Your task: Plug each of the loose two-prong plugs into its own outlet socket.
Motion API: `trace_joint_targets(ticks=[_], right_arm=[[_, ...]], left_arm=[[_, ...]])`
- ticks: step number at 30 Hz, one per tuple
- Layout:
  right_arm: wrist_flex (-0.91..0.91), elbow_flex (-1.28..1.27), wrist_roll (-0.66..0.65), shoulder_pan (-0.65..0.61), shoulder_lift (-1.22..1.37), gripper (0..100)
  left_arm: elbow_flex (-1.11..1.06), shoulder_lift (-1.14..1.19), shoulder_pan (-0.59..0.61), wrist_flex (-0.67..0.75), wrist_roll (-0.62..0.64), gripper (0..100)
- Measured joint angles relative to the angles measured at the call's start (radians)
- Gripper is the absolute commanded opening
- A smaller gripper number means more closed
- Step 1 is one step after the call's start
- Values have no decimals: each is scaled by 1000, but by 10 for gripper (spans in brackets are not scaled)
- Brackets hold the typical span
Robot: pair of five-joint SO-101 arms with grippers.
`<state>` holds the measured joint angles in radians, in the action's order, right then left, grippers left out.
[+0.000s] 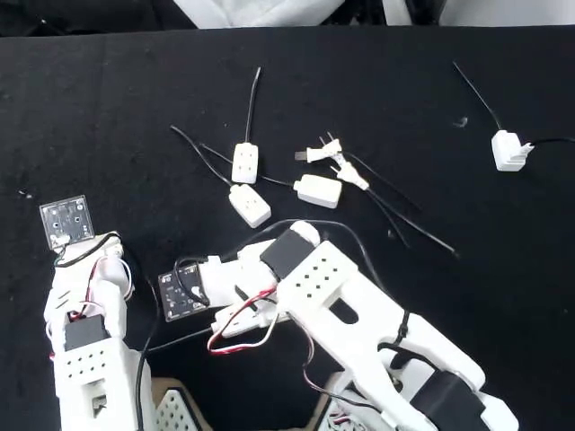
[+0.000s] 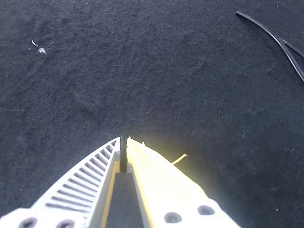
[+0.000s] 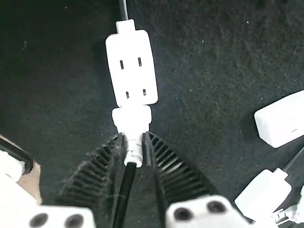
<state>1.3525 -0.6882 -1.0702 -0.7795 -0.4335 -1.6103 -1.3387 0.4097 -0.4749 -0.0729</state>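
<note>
We see a white plug [image 3: 132, 118] butted against the end of a socket block [image 3: 131, 71] near the middle of the tabletop [image 1: 108, 108], right tool [image 3: 133, 138] clamped on the plug's cord end, left tool [image 2: 124, 141] pressed closed and empty near the tabletop's left edge.

high: fixed overhead; faces down; far; table [image 1: 467, 296] with outlet socket [image 1: 250, 205] | right wrist: close over same outlet socket [image 3: 131, 66]; shared area | left wrist: close; faces table left of outlet socket
</note>
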Motion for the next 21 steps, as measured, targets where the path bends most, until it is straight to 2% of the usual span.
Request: trace_joint_targets(ticks=[14, 21], right_arm=[[-12, 29, 0, 0, 0, 11], [-8, 29, -51, 0, 0, 11]], left_arm=[[0, 0, 0, 0, 0, 30], [0, 0, 0, 0, 0, 30]])
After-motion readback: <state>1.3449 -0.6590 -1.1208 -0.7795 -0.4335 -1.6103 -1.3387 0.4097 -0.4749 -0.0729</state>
